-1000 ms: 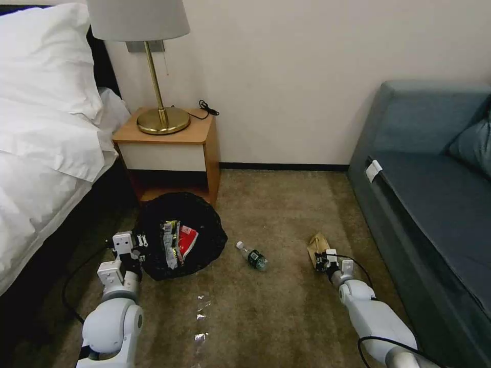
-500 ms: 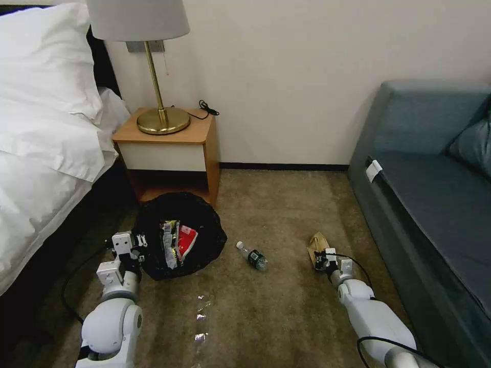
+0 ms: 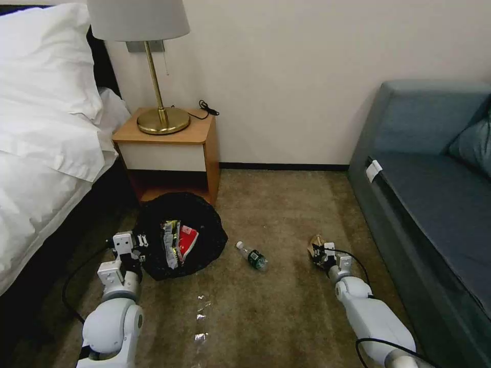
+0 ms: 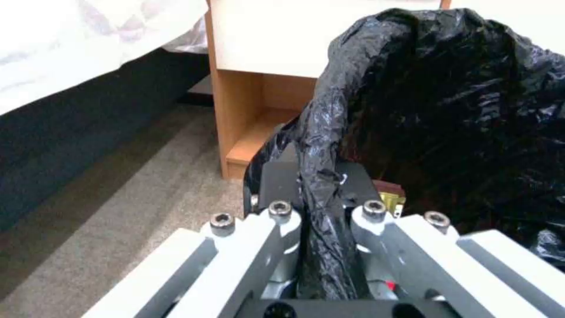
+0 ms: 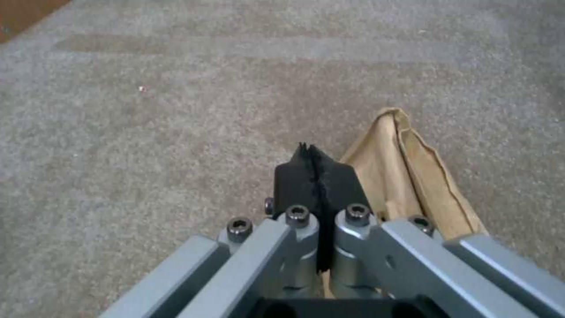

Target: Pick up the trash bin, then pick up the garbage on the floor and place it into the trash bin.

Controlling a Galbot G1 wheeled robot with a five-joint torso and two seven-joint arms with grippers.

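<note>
Trash bin (image 3: 180, 236), its crinkled black bag folded over the rim, sits low beside the bed (image 3: 41, 168) and in front of the nightstand (image 3: 169, 153), as it did a second ago. The left gripper (image 3: 134, 249) holds its place at the bin's near-left edge, its fingers pressed together on a fold of the bag and rim, seen closely in the left wrist view (image 4: 321, 194). Inside the bin lie the dark-and-yellow snack wrapper (image 3: 170, 244) and the red-and-white wrapper (image 3: 187, 240), side by side and unmoved.

To the right, on the carpet (image 3: 286, 306), the small clear bottle (image 3: 252, 256) with its green label lies on its side where it was, between the bin and the right arm.

Further right, the right gripper (image 3: 318, 250) has shifted slightly forward and up the view compared with a second ago, and the crumpled brown paper (image 3: 315, 243) now shows less, bunched against the gripper's tip. The right wrist view shows the black pads (image 5: 306, 176) closed flat together, with the paper (image 5: 412, 176) touching their side; whether an edge is pinched between them cannot be told.

Beyond it stands the blue-grey sofa (image 3: 434, 179).
</note>
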